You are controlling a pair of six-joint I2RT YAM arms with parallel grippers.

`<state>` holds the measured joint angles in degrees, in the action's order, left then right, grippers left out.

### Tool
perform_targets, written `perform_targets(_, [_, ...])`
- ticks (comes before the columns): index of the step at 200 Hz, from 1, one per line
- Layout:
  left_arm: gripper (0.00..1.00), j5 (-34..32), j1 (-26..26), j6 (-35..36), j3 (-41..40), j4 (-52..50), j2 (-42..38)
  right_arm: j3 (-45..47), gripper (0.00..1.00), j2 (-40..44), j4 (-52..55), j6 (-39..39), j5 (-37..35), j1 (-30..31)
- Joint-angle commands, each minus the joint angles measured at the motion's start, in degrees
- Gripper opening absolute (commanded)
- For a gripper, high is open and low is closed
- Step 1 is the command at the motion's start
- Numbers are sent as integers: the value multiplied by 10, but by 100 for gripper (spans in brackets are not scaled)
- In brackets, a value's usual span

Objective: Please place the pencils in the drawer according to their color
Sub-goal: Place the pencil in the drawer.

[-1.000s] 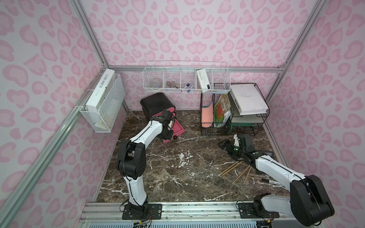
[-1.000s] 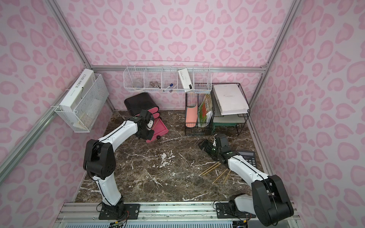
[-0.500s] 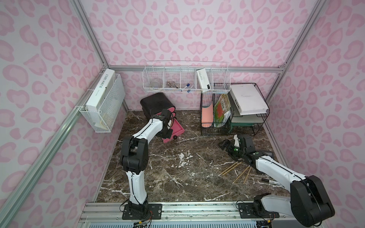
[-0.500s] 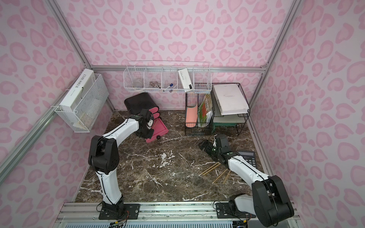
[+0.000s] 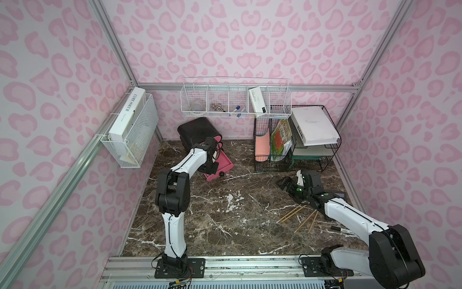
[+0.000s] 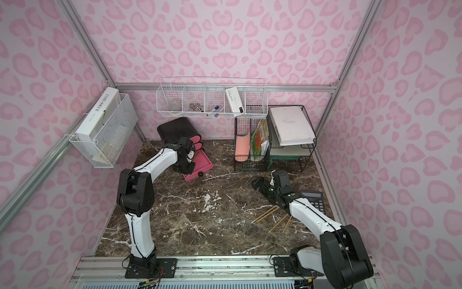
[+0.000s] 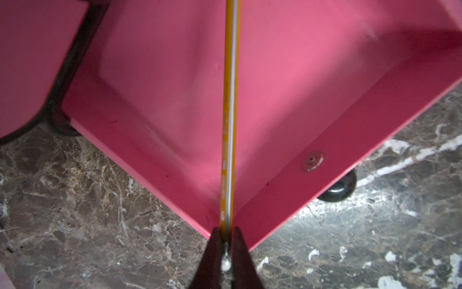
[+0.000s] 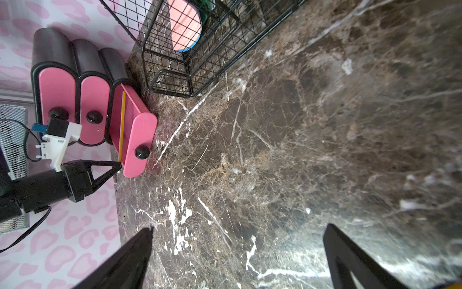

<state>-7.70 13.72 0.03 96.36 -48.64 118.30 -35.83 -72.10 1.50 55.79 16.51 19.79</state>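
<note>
1. The left pincer (image 7: 227, 235) has its jaws only narrowly apart, one on each side of the metal-capped end of a yellow pencil (image 7: 230, 112). Whether they clamp it or merely flank it I cannot tell.
2. The pencil's long axis runs straight away from the pincer, diagonally across the open bottom drawer (image 7: 312, 75), from the front corner toward the cabinet (image 5: 197, 130). The capped end sits just outside that corner's rim. I judge the coming move turns on this end dropping inside rather than perching on the rim. The print along the pencil is too blurred to read.
3. The cabinet stands far left on the worktop (image 5: 225, 225). Its two upper drawers (image 8: 95, 110) are shut.
4. The right pincer (image 8: 237, 250) is spread wide and holds nothing, hovering over bare worktop on the right.
5. Loose tan pencils (image 5: 291, 214) lie near right, beside the right arm, with their axes running from near-left to far-right. The right arm is much nearer them, and the left arm is nearer the drawer.
6. A white book (image 5: 130, 110) in the left wall basket (image 5: 140, 140) reads "L'AME SOEUR". The lettering on the white box (image 5: 257, 102) in the far basket is illegible.
</note>
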Motion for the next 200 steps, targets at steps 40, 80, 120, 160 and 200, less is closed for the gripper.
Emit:
perform_targets(40, [60, 5, 0, -10, 5, -12, -39, -1, 99, 4, 5, -5, -6, 0])
perform_targets(80, [68, 23, 2, -21, -2, -11, -84, -1, 99, 8, 9, -10, -7, -7])
perform_targets(120, [68, 8, 2, -22, -2, -10, -76, -3, 99, 5, 10, -11, -4, -10])
perform_targets(160, [68, 26, 16, -33, -25, 9, -98, -2, 99, 14, 20, -18, -8, -14])
perform_targets(200, [70, 19, 103, -43, -57, 7, -143, 0, 99, 28, 47, -38, -14, -42])
